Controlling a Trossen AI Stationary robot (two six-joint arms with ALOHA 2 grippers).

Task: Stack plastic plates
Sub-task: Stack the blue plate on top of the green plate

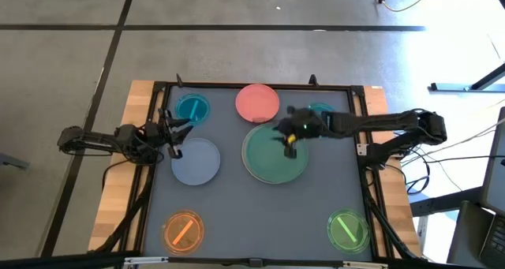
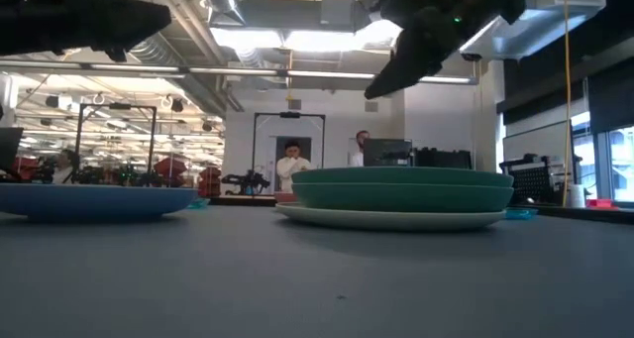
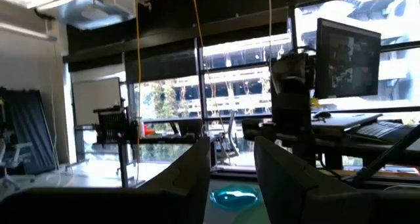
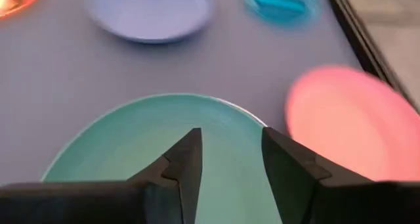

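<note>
A large green plate [image 1: 272, 157] sits stacked on a cream-white plate [image 2: 391, 218] at the table's middle. My right gripper [image 1: 288, 147] hovers open above the green plate [image 4: 131, 152], well clear of it in the low view [image 2: 381, 88]. My left gripper [image 1: 178, 136] moves, open, at the left, between a small teal plate [image 1: 192, 107] and a grey-blue plate [image 1: 196, 160]. A pink plate [image 1: 257, 102] lies at the far edge. An orange plate [image 1: 183, 229] and a lime green plate [image 1: 347, 228] lie near the near edge. A second teal plate [image 1: 320, 109] is partly hidden behind the right arm.
A black frame [image 1: 237, 86] runs around the grey mat. The mat between the green stack and the two near plates is bare. People stand in the room beyond the table [image 2: 290, 165].
</note>
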